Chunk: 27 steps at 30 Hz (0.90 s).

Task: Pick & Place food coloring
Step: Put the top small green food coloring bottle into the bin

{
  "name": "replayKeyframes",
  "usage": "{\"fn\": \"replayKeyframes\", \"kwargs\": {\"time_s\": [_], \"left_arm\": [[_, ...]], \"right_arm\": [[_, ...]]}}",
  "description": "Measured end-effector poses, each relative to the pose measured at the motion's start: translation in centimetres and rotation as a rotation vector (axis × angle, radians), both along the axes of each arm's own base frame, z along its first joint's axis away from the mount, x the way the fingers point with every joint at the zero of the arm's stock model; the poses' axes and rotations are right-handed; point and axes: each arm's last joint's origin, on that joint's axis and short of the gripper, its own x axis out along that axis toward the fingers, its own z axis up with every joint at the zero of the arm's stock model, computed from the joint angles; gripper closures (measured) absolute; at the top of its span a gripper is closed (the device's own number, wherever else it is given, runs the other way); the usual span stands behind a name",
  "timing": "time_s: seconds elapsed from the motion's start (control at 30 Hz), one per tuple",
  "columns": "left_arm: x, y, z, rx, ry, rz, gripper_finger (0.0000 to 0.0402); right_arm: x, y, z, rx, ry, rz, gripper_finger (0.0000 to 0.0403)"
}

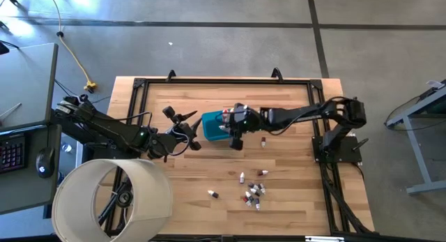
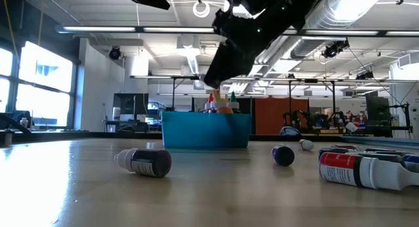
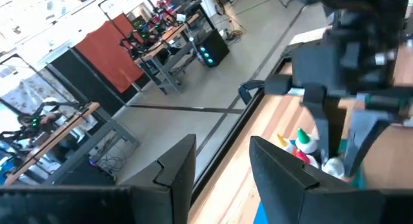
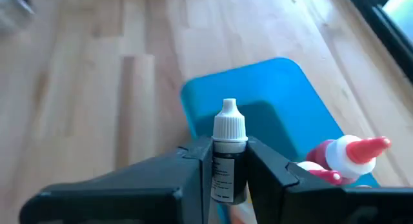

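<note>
My right gripper (image 4: 229, 175) is shut on a small dark vial of food coloring (image 4: 228, 161) with a white cap, above the blue tub (image 1: 211, 127) at mid-table. Other bottles with red, green and yellow caps (image 3: 302, 144) stand in the tub (image 4: 271, 101). More food coloring bottles lie on their sides on the wood: a cluster (image 1: 252, 193) toward the near edge, one (image 1: 212, 194) to its left, one (image 1: 264, 141) by the tub. My left gripper (image 3: 226, 179) hovers open just left of the tub (image 2: 206, 130), nothing between its fingers. My right gripper pinches the vial's dark body (image 4: 227, 175) between its two fingers (image 4: 193, 172), just below the white cap (image 4: 230, 124). The fingers slant down from the table's right side. The vial stands along the fingers, cap outward, lifted clear over the tub's edge.
A large white round shade (image 1: 111, 200) stands at the near left corner. A black frame rail (image 1: 223, 80) runs round the tabletop. In the low view loose bottles (image 2: 144, 162) (image 2: 363, 169) and a dark vial (image 2: 283, 154) lie in front of the tub.
</note>
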Motion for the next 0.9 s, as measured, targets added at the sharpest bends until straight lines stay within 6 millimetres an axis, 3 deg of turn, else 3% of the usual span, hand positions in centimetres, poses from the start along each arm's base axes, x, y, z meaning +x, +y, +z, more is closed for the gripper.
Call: {"fn": "replayKeyframes", "kwargs": {"time_s": [0.17,0.57,0.77,0.9], "left_arm": [[0.1,-0.1,0.0,-0.007,0.003,-0.025,0.0259],[0.0,0.0,0.0,-0.007,0.004,-0.024,0.0259],[0.0,0.0,-0.1,-0.006,0.006,-0.024,0.0259],[0.0,0.0,-0.1,-0.007,0.006,-0.023,0.0259]], "right_arm": [[0.2,-0.1,-0.5,-0.115,0.028,-0.05,0.0337],[1.9,-0.1,2.7,-0.026,-0.129,0.105,0.0337],[3.1,-0.6,-0.2,-0.123,-0.059,0.039,0.0336],[4.4,-1.5,-1.0,-0.207,-0.023,-0.012,0.0319]]}}
